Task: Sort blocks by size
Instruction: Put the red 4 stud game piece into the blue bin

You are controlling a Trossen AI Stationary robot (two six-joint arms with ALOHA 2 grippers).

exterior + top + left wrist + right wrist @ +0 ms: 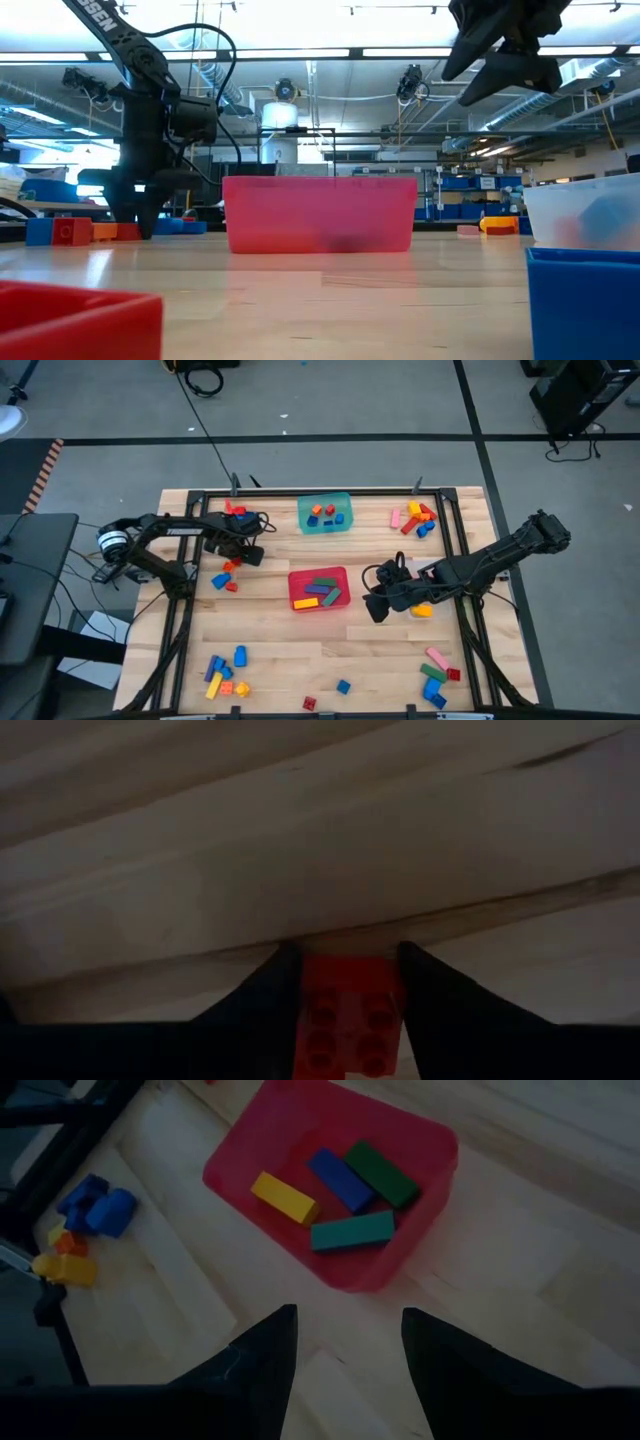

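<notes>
Red block [345,1020] pinched between left gripper [240,557] fingers, down at table surface, left-far area beside loose blocks [224,580]; likely being picked for a bin. Red tub [318,589] at centre holds long bars, teal tub [324,513] far holds small ones. Right gripper [378,603] hovers right of red tub, jaws apart, empty.

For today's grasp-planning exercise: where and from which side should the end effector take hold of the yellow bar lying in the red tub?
Grip the yellow bar across its two long sides near the middle, coming straight down from above. It lies flat in the red tub, whose walls likely block a sideways approach. Its long sides look clear, the blue bar lying apart from it. The right end effector is open above the table.
</notes>
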